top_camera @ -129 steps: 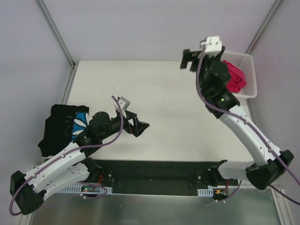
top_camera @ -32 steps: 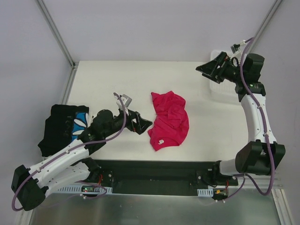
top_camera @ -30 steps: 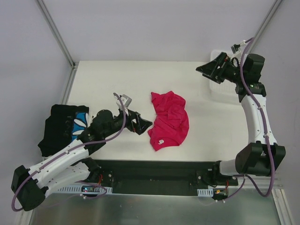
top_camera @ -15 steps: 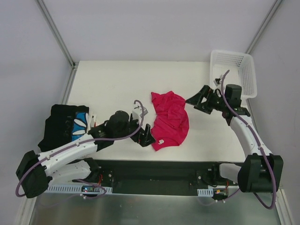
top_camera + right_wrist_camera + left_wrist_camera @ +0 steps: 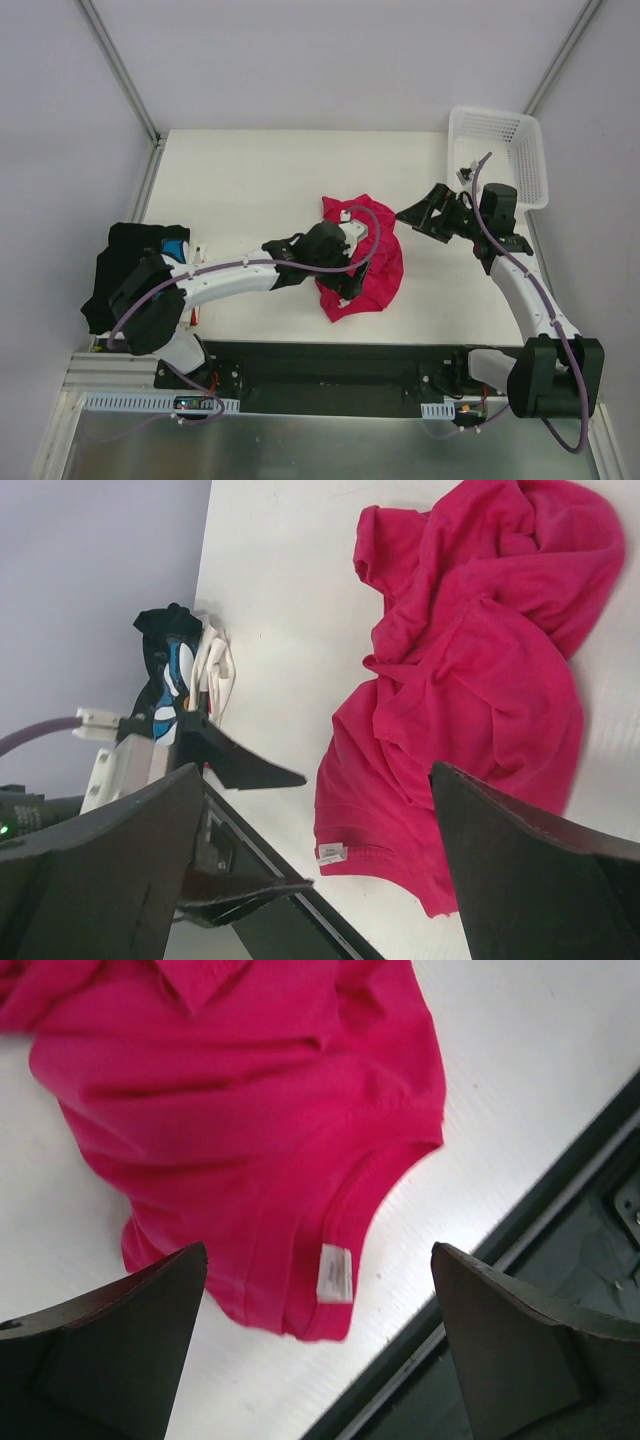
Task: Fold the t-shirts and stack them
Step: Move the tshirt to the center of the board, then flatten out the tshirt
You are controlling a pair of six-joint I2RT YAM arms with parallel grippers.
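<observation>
Pink tee [image 5: 375,262] lay crumpled on the desk [image 5: 250,180], middle-right and close to the near edge. It was not folded. Collar end pointed to the near edge, and a white tag [image 5: 335,1273] showed at the neckline.

Left pincer [image 5: 318,1260] hung over the collar end of the pink tee. Its jaws were spread wide, one either side of the tag, with nothing between them. The left arm stretched low across the desk from the left and covered part of the tee's left side in the top view. Cannot tell from the frames whether the fingers touched the cloth.

Right pincer [image 5: 318,775] was released too, jaws wide and empty. It sat just off the tee's right edge, facing it, above the desk.

Black tee [image 5: 122,268] with blue-and-white print lay at the desk's left edge, well apart from the pink one. White cloth edges [image 5: 213,660] showed just beside it, and a bit of red at the near side.

White basket [image 5: 530,150] stood at the far right corner, behind the right arm.
</observation>
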